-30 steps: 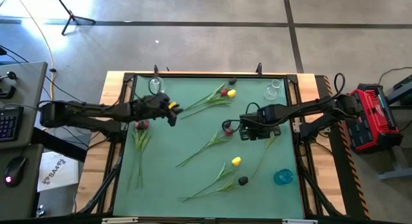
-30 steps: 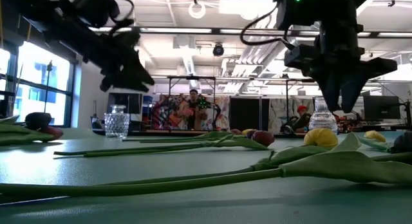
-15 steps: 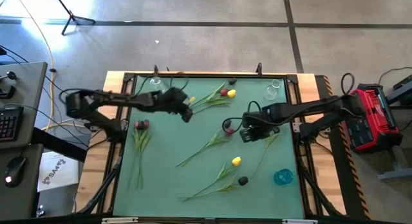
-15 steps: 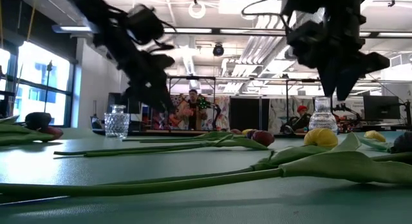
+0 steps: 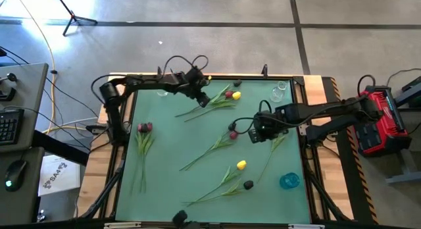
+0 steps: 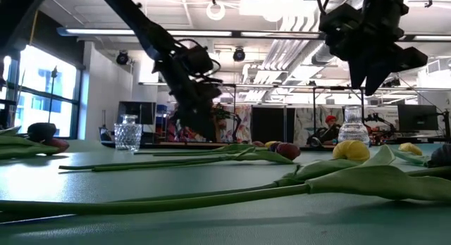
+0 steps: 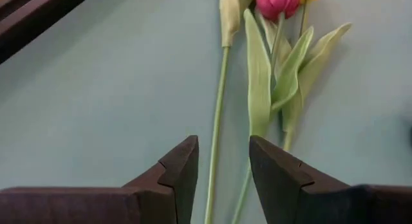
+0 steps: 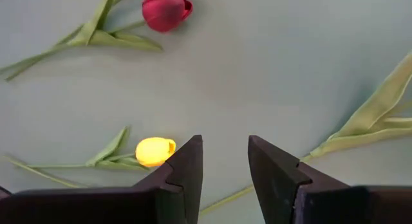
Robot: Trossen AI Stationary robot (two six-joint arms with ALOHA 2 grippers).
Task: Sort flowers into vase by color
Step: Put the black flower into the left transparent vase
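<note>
A green surface (image 5: 164, 163) framed in pale wood fills the middle of a workshop floor, with the flowers (image 5: 217, 101) scattered across it: a cluster of red and yellow heads at about twelve o'clock, a dark red pair at nine o'clock, one red tulip near the centre, and a yellow and a black head toward five o'clock. Two clear glass vases (image 5: 279, 91) stand along the far edge at eleven and one o'clock, and a blue vase (image 5: 289, 181) sits at four o'clock.

The left tool (image 7: 222, 161) hangs over the stems of the twelve-o'clock cluster, its fingers a narrow gap apart with a thin green stem (image 7: 217, 114) running between and below them, nothing gripped yet. The right tool (image 8: 225, 161) hovers just right of centre, also parted narrowly and empty, above a thin green stem with a yellow head (image 8: 154, 151) just beside one finger and a red head (image 8: 166, 10) farther off.

These tulips look feather-light, with wiry stems that will likely flex and swing once lifted, and soft leaves that fold. The heads appear easily crushed. The bare stem below the leaves seems the sound place to pinch, squarely across it, since so thin a stem could slip or roll out of a loose grip.
</note>
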